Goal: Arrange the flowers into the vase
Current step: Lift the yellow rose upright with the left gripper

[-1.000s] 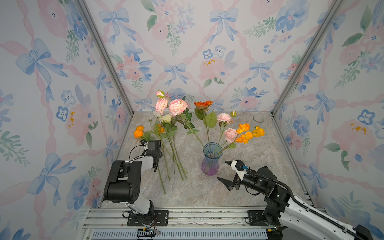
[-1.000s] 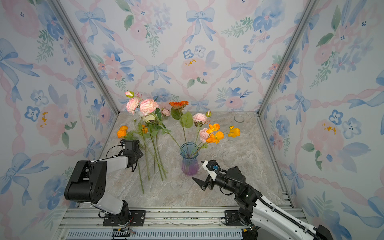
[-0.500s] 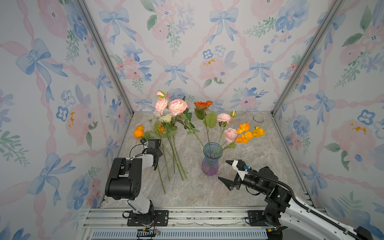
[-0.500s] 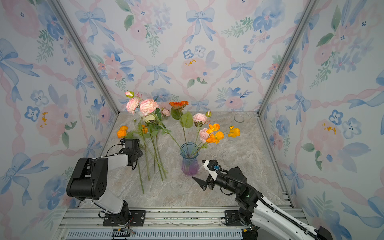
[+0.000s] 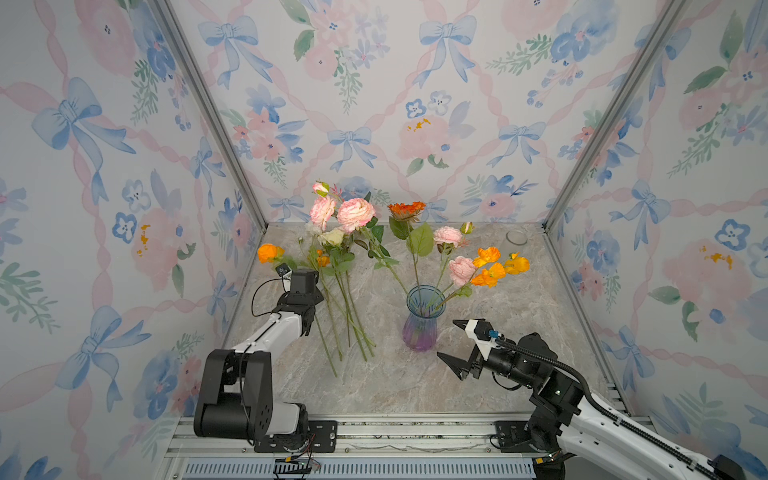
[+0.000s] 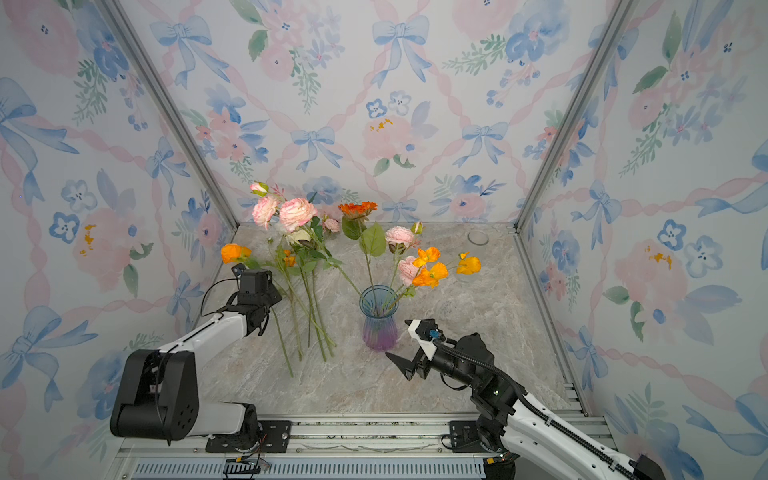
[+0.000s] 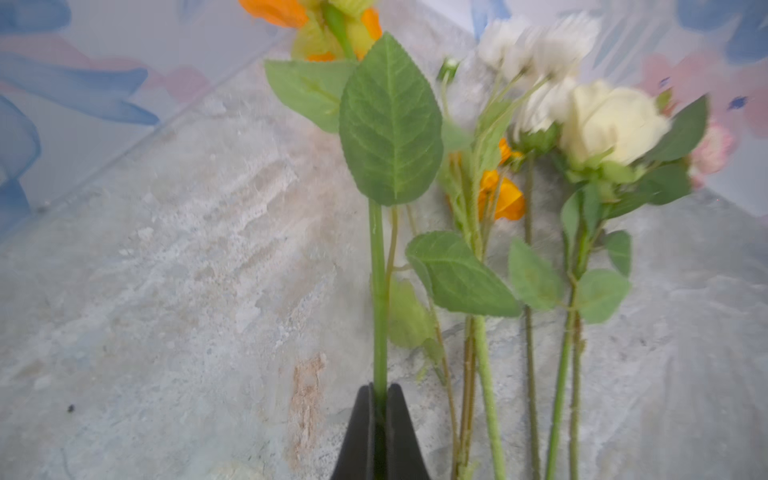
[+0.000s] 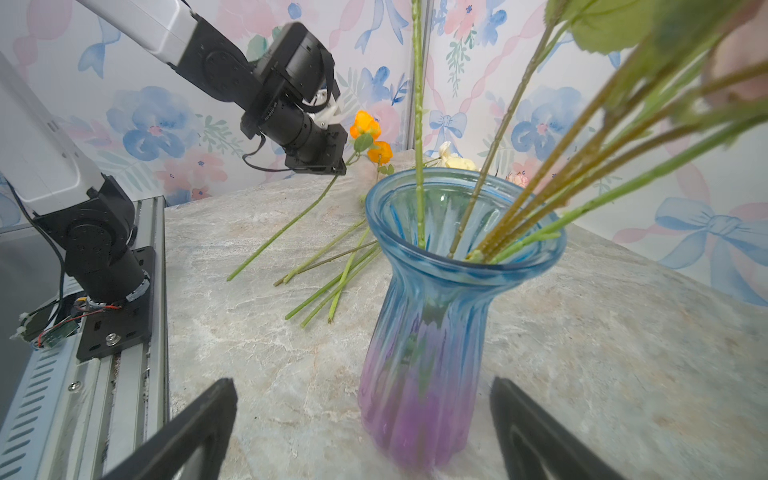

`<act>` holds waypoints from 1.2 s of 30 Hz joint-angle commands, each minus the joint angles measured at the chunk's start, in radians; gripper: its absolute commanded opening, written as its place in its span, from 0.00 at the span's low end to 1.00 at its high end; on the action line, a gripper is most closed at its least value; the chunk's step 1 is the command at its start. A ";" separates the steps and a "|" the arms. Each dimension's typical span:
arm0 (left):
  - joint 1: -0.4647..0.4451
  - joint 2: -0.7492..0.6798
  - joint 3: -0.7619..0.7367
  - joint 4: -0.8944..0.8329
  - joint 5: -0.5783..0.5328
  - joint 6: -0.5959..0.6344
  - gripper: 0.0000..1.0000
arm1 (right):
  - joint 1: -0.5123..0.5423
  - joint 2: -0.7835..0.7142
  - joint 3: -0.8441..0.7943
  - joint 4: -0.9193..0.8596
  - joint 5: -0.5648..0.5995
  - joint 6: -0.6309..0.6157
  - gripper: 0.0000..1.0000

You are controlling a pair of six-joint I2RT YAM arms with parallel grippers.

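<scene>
The orange flower runs lengthwise from the front towards the back-left corner. Its bloom is near the wall and its cut end is low by the worktop. The left fingers are clenched on its green stem, and the forearm reaches back from a folded elbow. The other loose flowers lie beside it, left of the vase, with their stems towards the front. The vase stands upright, and its stems fan out. The right fingers are spread wide and empty, aimed at the vase from just beside it, with the arm stretched low.
</scene>
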 commanded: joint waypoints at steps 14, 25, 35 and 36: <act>-0.303 -0.441 0.139 -0.073 -0.345 0.118 0.00 | -0.079 -0.038 -0.028 0.015 -0.009 0.054 0.97; -0.331 -0.688 0.091 0.350 -0.055 0.140 0.00 | -0.084 -0.032 -0.027 0.021 -0.025 0.056 0.97; -0.463 -0.501 0.203 0.756 0.396 0.231 0.00 | -0.085 -0.021 -0.025 0.031 -0.060 0.053 0.97; -0.503 -0.479 0.217 0.776 0.397 0.256 0.00 | -0.085 -0.023 -0.025 0.030 -0.059 0.052 0.97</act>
